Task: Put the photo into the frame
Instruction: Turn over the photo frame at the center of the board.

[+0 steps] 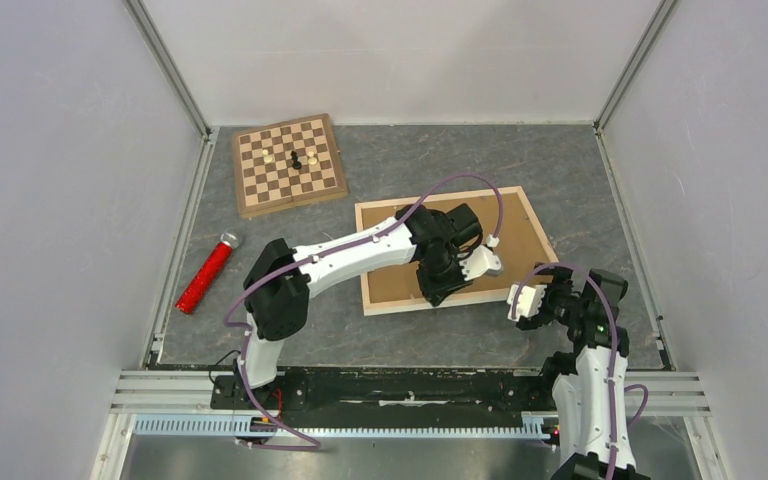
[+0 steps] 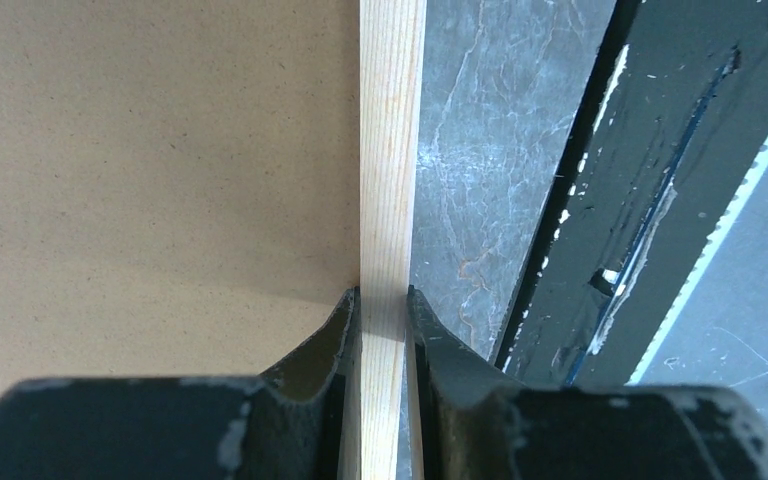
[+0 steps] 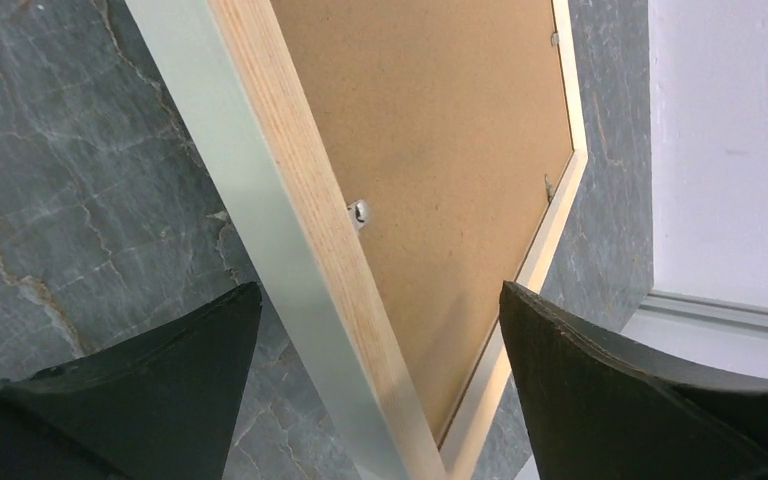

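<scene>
Nearest you, the black rail (image 1: 410, 385) carries both arm bases at the table's near edge.

The right gripper (image 3: 378, 295) stands just beyond it, beside the near right corner of the frame (image 2: 390, 150). Its two dark fingers (image 3: 160, 390) are spread wide. In the right wrist view one frame bar runs up between them with a gap on each side, so you are holding nothing on this side. A small shiny metal tab (image 3: 358, 212) sits on the inner edge of that bar, against the brown backing board (image 2: 140, 150).

The left gripper (image 2: 382, 298) reaches across from the left base to the frame's near bar, left of the right gripper. In the left wrist view its fingers are pinched on the light wooden bar, one on the board side and one on the table side, both touching the wood. You have the frame gripped here by its near edge.

The frame lies back side up on the grey table (image 1: 560, 170), right of centre. The backing board fills its opening. The near bar is raised off the table.

Farther off to the left, a red cylinder (image 1: 205, 275) lies well apart from the frame. Farthest away, the chessboard (image 1: 290, 165) lies at the rear left with a few chess pieces (image 1: 295, 158) near its middle.
</scene>
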You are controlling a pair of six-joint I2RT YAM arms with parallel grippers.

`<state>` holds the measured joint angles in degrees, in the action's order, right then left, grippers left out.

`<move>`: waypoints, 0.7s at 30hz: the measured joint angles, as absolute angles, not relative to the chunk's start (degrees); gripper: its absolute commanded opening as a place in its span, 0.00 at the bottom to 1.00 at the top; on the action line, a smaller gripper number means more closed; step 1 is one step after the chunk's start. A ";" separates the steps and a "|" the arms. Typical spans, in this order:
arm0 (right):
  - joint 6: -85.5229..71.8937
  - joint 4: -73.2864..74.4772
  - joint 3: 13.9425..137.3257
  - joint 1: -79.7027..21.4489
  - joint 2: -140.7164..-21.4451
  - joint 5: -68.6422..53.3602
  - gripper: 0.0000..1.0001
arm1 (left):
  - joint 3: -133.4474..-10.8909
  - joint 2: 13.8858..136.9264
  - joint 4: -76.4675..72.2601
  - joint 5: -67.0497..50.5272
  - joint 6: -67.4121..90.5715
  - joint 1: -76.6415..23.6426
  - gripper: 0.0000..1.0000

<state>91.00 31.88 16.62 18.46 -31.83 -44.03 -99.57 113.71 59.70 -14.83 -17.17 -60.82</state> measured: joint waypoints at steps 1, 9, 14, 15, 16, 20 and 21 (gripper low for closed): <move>90.70 31.00 16.21 18.44 -31.88 -43.99 0.91 | -99.98 113.71 59.96 -15.27 -17.17 -60.80 0.02; 87.68 23.40 14.74 17.72 -33.23 -44.05 0.73 | -101.49 113.86 61.58 -16.71 -17.17 -60.71 0.02; 86.26 21.56 14.74 17.06 -34.61 -44.31 0.52 | -102.54 113.86 62.33 -16.75 -17.17 -60.53 0.02; 86.15 21.43 14.76 16.99 -34.81 -44.36 0.49 | -102.83 113.86 62.50 -16.80 -17.17 -60.45 0.02; 85.97 21.45 14.76 16.95 -35.00 -44.47 0.46 | -102.98 113.86 62.59 -16.86 -17.17 -60.36 0.02; 87.79 20.45 14.98 16.69 -34.98 -44.86 0.34 | -104.22 113.86 63.40 -16.95 -17.17 -59.94 0.02; 88.60 20.25 15.22 16.69 -34.96 -44.95 0.31 | -104.60 113.86 63.57 -17.04 -17.17 -59.79 0.02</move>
